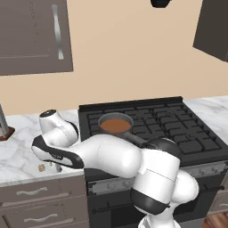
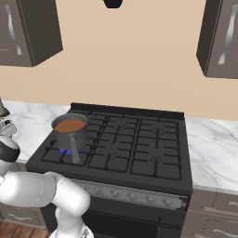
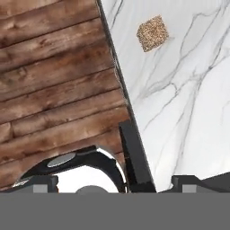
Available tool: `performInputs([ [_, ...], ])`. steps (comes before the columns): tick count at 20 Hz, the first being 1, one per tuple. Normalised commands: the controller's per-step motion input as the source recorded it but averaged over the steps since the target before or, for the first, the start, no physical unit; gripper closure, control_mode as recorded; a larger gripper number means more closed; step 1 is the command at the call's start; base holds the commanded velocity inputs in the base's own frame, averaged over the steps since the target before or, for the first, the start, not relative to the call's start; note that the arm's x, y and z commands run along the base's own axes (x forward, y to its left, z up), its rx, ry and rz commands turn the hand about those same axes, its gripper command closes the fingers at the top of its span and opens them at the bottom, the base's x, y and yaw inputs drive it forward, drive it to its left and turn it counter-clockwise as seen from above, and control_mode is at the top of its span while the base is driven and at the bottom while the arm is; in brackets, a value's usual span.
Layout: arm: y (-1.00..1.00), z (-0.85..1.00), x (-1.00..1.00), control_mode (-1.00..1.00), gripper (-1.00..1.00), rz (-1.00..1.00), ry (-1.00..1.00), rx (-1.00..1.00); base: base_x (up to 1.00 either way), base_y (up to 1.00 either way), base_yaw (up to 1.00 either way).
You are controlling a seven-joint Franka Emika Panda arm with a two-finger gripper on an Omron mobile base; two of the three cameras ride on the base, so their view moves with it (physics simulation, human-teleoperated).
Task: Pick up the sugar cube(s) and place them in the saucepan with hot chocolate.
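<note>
Nearest to us, the gripper (image 3: 117, 182) hangs over the front edge of the marble counter (image 3: 188, 103), jaws spread as wide as they go and nothing between them; we see the two dark fingertips (image 3: 45, 183) low in the hand view, one over the wooden floor (image 3: 49, 81), the other over marble. The sugar cube (image 3: 152, 33) lies up at about 1 o'clock from the gripper in that view, apart from it, close to the counter's front edge; in the left base view we see the cube (image 1: 42, 168) at 8 o'clock of the frame, just beside the hand, near the counter lip above the drawers (image 1: 38, 202). Farther back at 12 o'clock, the saucepan (image 1: 116, 125) sits on the front-left burner of the stove (image 1: 178, 129), brown liquid inside, handle toward us, a blue flame (image 2: 69, 151) under it. We judge the pick not yet begun. Risks: the cube is tiny and near the edge, so an off-centre descent could nudge it off onto the floor; a finger could clip the counter edge; on the carry, the arm could catch the pan handle and spill.
</note>
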Motion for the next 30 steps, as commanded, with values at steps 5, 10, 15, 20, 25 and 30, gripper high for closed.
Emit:
performInputs([
  [5, 0.27, -0.24, 0.04, -1.00, -1.00, 0.36, 0.05, 0.17, 0.00, 0.00, 0.00],
  [10, 0.51, 0.00, 0.10, -1.00, -1.00, -0.01, 0.13, -0.04, 0.00, 0.00, 0.00],
  [15, 0.50, 0.11, 0.51, -1.00, -1.00, -0.24, 0.26, -0.16, 0.00, 0.00, 0.00],
  [20, 0.20, 0.21, 0.61, -1.00, -1.00, -0.28, 0.19, -0.08, 0.00, 0.00, 0.00],
  [25, 0.13, 0.02, 0.02, -1.00, -1.00, -0.04, -0.01, -0.01, 0.00, 0.00, 0.00],
  [30, 0.22, 0.00, 0.09, -1.00, -1.00, 0.00, -0.08, 0.00, 0.00, 0.00, 0.00],
])
